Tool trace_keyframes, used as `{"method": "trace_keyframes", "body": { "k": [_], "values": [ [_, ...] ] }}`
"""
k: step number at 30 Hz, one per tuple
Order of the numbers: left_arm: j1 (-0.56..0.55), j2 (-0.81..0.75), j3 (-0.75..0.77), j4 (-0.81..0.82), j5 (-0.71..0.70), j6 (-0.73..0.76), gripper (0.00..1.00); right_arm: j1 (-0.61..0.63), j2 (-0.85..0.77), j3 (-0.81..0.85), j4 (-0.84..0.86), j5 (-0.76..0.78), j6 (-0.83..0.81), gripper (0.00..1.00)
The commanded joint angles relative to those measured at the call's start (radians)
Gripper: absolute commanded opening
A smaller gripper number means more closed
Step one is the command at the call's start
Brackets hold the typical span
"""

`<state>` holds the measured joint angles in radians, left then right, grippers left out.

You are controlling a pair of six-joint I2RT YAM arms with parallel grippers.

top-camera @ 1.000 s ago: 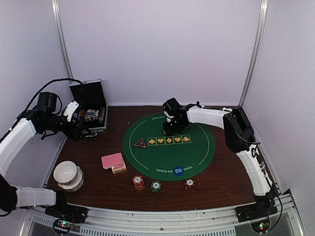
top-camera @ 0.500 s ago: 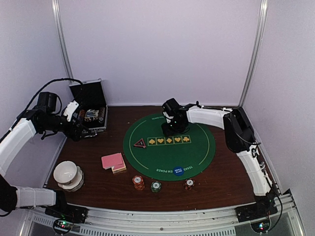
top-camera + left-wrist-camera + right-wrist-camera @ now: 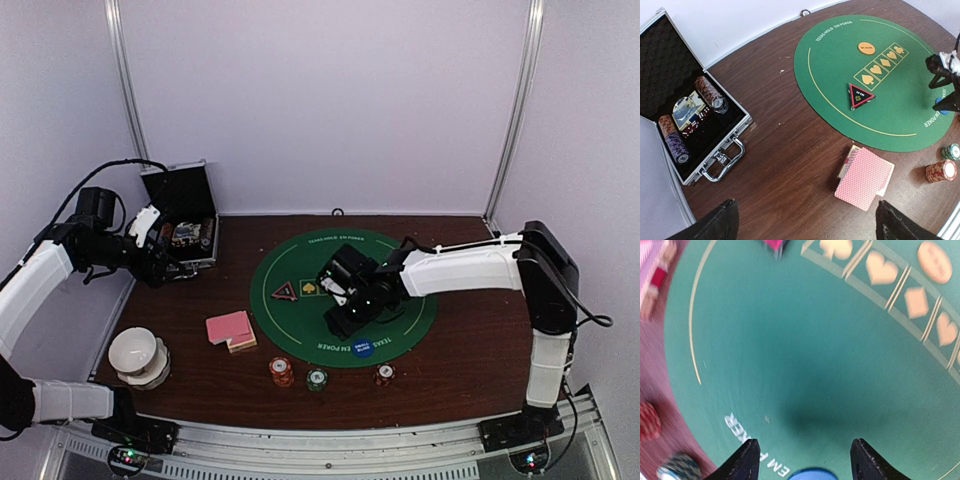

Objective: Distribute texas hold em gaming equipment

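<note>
The mat [image 3: 890, 115] looks matt green felt, the pink-backed cards [image 3: 864, 178] paper, the table [image 3: 790, 150] smooth dark wood, the case [image 3: 667, 60] shiny metal edging around dimpled black foam.

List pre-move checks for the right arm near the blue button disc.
1. Right gripper open, empty: ok.
2. Blue button disc flat on green mat, unobstructed: ok.
3. Disc centred under that gripper: cannot tell, the frame edge cuts it off.
4. Orange button disc on mat, away from that gripper: ok.
5. Left gripper open, off the mat: ok.
6. Chip stacks upright beside mat's near edge: ok.
</note>
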<state>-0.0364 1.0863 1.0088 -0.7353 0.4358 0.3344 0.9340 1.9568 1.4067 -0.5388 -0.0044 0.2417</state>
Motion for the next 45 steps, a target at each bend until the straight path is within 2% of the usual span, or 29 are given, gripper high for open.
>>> {"method": "trace_keyframes", "body": {
  "k": [1, 13, 26, 33, 45],
  "values": [
    [-0.003, -0.021, 0.012, 0.009, 0.029, 0.003, 0.98, 0.020, -0.046, -0.103, -0.008, 0.007, 0.024, 0.65],
    [-0.003, -0.049, -0.008, 0.002, 0.031, 0.012, 0.98, 0.051, -0.035, -0.178, -0.030, 0.064, 0.044, 0.63],
    [-0.003, -0.051, -0.013, 0.001, 0.042, 0.012, 0.98, 0.041, -0.098, -0.257, -0.070, 0.106, 0.043, 0.59],
    [-0.003, -0.050, -0.010, 0.001, 0.041, 0.012, 0.98, -0.027, -0.129, -0.286, -0.063, 0.100, 0.045, 0.48],
    [-0.003, -0.055, -0.010, -0.006, 0.039, 0.018, 0.98, -0.160, -0.147, -0.307, -0.066, 0.059, 0.053, 0.43]
  ]
}}
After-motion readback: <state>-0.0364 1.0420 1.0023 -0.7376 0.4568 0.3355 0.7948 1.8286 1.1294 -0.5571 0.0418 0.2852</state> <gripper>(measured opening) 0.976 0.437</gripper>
